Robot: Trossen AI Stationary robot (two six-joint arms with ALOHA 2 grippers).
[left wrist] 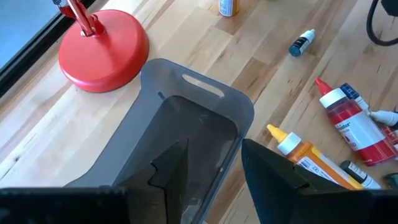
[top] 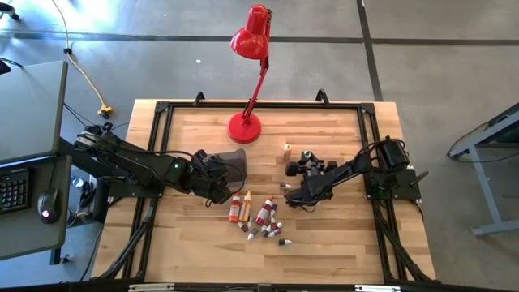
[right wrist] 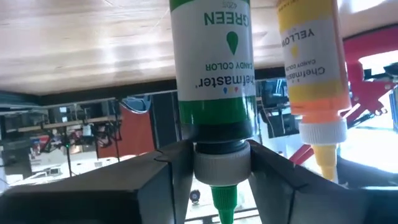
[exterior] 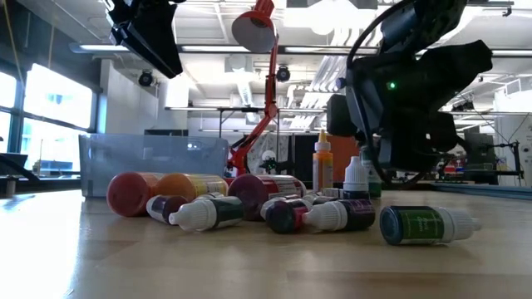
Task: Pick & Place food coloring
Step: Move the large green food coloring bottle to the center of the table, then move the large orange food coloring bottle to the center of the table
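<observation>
**A:** Food coloring [top: 259, 217]: mostly lying in a heap at the middle of the worktop [top: 340, 243], between the two arms, caps pointing every which way. Two set apart on the far side of the heap, the green bottle [right wrist: 213, 74] and the yellow bottle [right wrist: 311, 62], both upright and just beside each other.

**B:** And the grip?

**A:** Right jaws closed on the green bottle's pale collar below the tip, one finger on each side. Base apparently down on the wood, though hidden from the wrist camera. Left jaws open, hanging above the grey tub [left wrist: 199, 84], holding nothing.

**B:** So, by the look of it, a set-down of the green one. How to finish cleanly?

**A:** First, make sure of flat contact under the base. Then open evenly and only a little, to avoid dragging the cap sideways. Lift straight up along the bottle's axis, with no swing toward the yellow bottle, which is close enough to be clipped.

**B:** Risks?

**A:** Tall, narrow, probably light, so easy to topple. One sticking finger would be enough to tip it into its neighbour.

**B:** Next pick?

**A:** Probably one at the heap's edge, taken at the neck, well away from the rest.
</observation>
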